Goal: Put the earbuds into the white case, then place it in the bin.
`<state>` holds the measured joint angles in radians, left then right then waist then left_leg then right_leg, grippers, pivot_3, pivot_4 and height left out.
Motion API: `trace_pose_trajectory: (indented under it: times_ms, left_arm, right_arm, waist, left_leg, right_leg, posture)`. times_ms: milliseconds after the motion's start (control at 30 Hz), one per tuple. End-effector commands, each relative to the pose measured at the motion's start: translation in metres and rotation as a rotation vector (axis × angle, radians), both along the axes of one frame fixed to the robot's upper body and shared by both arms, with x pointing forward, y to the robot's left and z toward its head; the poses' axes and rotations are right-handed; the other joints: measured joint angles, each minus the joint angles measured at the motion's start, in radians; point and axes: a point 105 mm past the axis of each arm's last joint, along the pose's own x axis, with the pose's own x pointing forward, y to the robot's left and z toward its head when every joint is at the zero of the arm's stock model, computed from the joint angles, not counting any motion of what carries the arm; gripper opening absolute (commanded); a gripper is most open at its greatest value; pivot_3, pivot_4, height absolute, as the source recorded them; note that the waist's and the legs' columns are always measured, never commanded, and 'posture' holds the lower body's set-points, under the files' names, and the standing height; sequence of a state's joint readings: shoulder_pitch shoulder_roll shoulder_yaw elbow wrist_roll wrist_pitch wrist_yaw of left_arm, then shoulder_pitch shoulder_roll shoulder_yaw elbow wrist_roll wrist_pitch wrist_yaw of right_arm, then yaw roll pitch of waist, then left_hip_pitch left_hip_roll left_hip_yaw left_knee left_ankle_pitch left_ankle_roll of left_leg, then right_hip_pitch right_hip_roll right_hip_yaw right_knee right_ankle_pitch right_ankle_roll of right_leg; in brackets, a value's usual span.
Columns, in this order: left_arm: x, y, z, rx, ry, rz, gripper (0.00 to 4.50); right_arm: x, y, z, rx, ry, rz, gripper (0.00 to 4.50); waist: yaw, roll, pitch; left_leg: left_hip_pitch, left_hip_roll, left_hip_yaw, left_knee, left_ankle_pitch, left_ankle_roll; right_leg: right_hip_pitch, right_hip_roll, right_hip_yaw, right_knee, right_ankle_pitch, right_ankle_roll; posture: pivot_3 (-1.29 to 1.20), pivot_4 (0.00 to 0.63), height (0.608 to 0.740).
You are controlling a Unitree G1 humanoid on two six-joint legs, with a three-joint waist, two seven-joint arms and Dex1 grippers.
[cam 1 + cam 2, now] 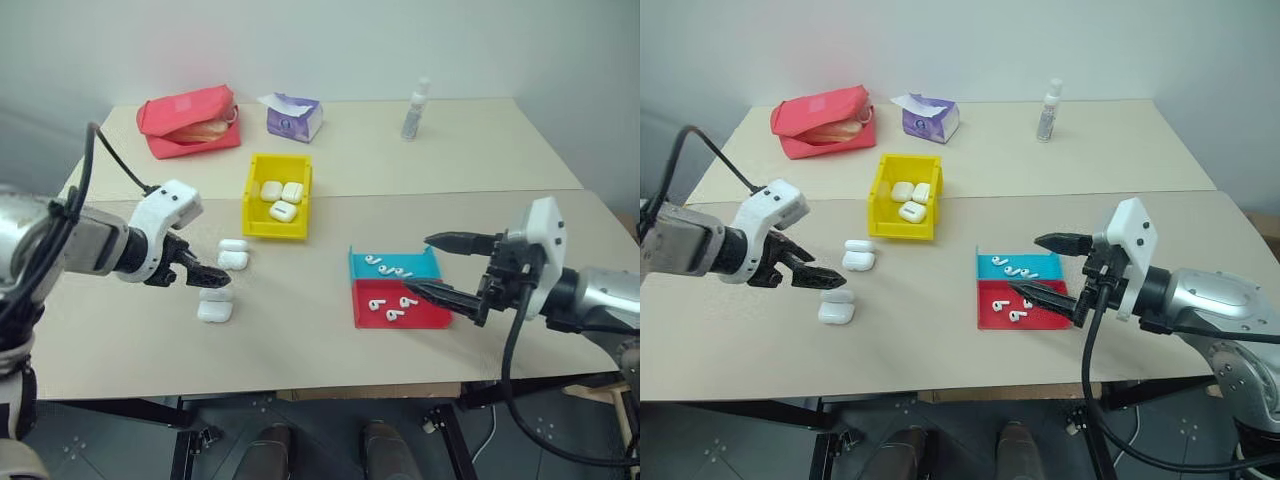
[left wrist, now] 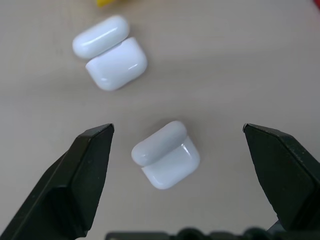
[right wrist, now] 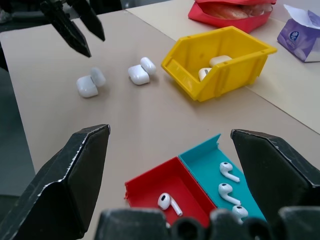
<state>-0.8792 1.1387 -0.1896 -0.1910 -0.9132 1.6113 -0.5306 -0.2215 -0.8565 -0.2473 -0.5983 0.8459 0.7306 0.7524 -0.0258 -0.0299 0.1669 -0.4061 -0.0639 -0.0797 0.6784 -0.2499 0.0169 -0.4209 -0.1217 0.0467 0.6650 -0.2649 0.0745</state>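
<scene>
Currently my left gripper [image 1: 205, 272] hangs with jaws spread wide, empty, just above an open white case [image 1: 215, 306] on the table [image 1: 300, 330]; a second open case [image 1: 233, 254] lies near it. Centre: the bin [image 1: 252, 205] already holds three cases. Right: earbuds [image 1: 390, 306] lie in the red tray [image 1: 375, 318] and blue tray [image 1: 365, 258]. My right gripper [image 1: 450, 270] hangs released beside both trays. I judge loading unfinished for both table cases.

Bare table [image 1: 300, 320] around open case [image 1: 214, 305]
</scene>
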Motion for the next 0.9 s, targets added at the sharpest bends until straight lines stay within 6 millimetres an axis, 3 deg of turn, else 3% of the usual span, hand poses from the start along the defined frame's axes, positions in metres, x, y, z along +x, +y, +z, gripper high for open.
trace_pose_trajectory:
  times_ms: [33,467,767,900]
  left_arm:
    - [0.000,0.004,0.006,0.036,0.007,0.033,4.50]
    - [-0.004,0.008,-0.021,0.040,0.287,0.218,4.50]
    - [-0.004,-0.006,-0.033,0.043,0.283,0.209,4.50]
    - [-0.004,-0.002,-0.042,0.116,0.263,0.231,4.50]
  right_arm:
    - [-0.002,0.009,0.005,0.021,-0.049,0.012,4.49]
    - [-0.005,0.024,-0.005,0.082,-0.052,0.007,4.49]
    - [-0.011,0.028,-0.009,0.097,-0.032,0.009,4.49]
    - [-0.015,0.031,-0.010,0.078,-0.030,0.038,4.49]
  waist:
    - [0.002,0.000,0.000]
    - [0.008,0.000,0.000]
    - [0.010,0.000,0.000]
    - [0.008,0.000,0.000]
  left_leg:
    - [0.000,0.000,0.000,0.000,0.000,0.000]
    - [0.000,-0.002,0.000,0.001,0.001,-0.002]
    - [0.001,-0.003,0.000,0.001,0.003,-0.005]
    - [0.001,-0.004,0.000,0.001,0.003,-0.005]
  right_leg:
    - [0.000,0.000,0.000,0.000,0.000,0.000]
    - [-0.002,-0.002,0.002,0.001,0.000,0.000]
    - [-0.002,-0.002,0.003,0.000,0.000,0.000]
    - [-0.002,-0.002,0.003,0.000,0.000,0.000]
  posture:
    - [0.00,0.150,0.740]
    - [0.00,0.150,0.740]
    - [0.00,0.150,0.740]
    - [0.00,0.150,0.740]
